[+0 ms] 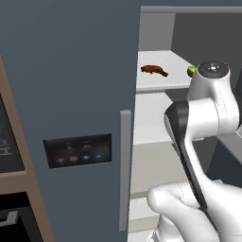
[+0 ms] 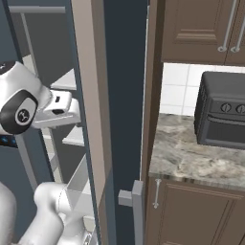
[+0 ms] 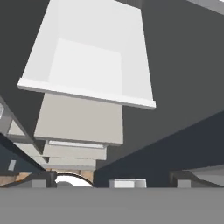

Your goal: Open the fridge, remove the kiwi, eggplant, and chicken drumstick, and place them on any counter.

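The fridge has its left door shut and its right door swung open. On an upper white shelf lies the reddish-brown chicken drumstick. To its right the green kiwi peeks out from behind my arm. The eggplant is hidden. My arm reaches into the open compartment, its hand level with the shelves. In the hand view my gripper is open, holding nothing, facing white shelves and a bin. The counter lies right of the open door.
A dark toaster oven stands on the counter under brown wall cabinets. The open door's grey handle juts out low between fridge and counter. A black wall oven sits left of the fridge.
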You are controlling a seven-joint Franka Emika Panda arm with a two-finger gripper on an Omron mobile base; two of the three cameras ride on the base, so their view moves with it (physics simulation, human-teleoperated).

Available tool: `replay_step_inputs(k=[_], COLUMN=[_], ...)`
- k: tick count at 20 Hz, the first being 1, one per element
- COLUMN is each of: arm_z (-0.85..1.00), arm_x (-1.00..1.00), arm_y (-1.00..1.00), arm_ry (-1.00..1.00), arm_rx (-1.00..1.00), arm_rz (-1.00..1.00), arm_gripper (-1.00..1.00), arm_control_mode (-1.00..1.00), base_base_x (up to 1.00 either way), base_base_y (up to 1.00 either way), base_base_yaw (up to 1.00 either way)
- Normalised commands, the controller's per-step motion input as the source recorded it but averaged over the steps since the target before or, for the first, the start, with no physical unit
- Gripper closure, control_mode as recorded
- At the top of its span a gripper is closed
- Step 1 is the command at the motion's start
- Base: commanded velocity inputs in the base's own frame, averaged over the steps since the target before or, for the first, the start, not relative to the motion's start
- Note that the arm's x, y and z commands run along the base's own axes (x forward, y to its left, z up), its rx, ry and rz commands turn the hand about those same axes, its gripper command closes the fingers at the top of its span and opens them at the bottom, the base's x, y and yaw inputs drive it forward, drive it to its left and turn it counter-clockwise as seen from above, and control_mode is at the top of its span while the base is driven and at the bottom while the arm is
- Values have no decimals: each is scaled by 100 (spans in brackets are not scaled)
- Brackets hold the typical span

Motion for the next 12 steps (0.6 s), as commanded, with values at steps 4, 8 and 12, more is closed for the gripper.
replay_step_inputs(k=[4, 8, 12], arm_z=[37, 5, 0], arm_x=[44, 83, 68], arm_y=[-19, -19, -2], arm_ry=[0, 0, 1], arm_rx=[18, 23, 13], arm_rz=[0, 0, -14], arm_gripper=[-100, -100, -100], arm_control_mode=[-100, -100, -100], base_base_x=[0, 0, 0], base_base_y=[0, 0, 0], base_base_yaw=[0, 0, 0])
